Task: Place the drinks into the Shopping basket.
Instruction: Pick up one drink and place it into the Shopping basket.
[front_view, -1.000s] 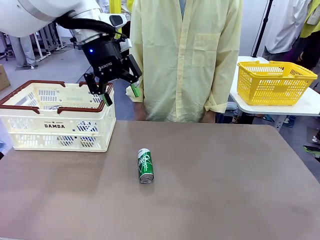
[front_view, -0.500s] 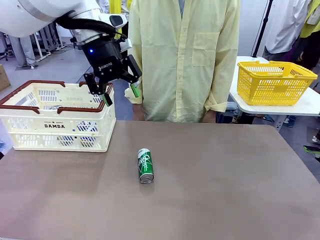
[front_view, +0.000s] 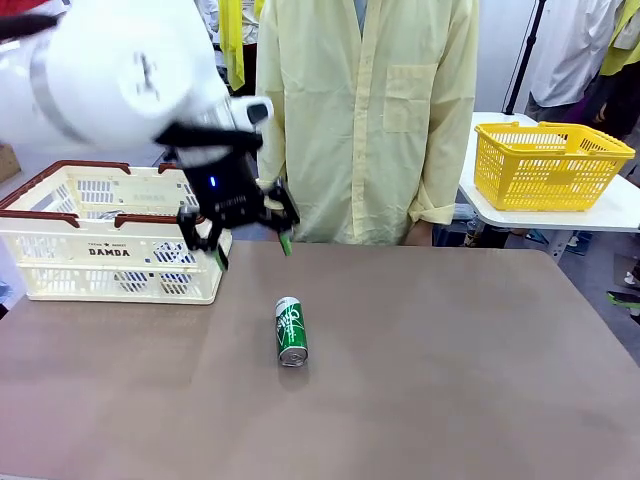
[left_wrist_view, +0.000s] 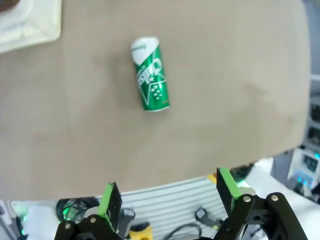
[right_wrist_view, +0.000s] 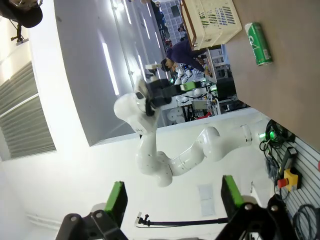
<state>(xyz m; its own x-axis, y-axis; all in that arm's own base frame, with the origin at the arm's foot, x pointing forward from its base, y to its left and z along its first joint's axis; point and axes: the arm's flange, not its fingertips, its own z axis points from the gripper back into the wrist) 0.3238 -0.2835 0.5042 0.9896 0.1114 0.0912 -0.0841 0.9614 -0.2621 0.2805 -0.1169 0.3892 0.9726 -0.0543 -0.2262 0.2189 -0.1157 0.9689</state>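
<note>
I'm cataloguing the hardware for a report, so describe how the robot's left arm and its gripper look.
The left arm is glossy white with rounded, bulky joints. A black cable runs along its wrist, where a small blue light glows. The left gripper is black with white lettering on its body, and its two fingers end in bright green pads.

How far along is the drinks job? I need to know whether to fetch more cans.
Possibly done: shapes show through the holes of the cream-white perforated plastic shopping basket, but whether they are cans is unclear. In hand: nothing; the left tool hangs open beside the basket, above the table, and the right tool is open too. Left: one slim green aluminium can lies on its side on the brown table, untouched.
</note>
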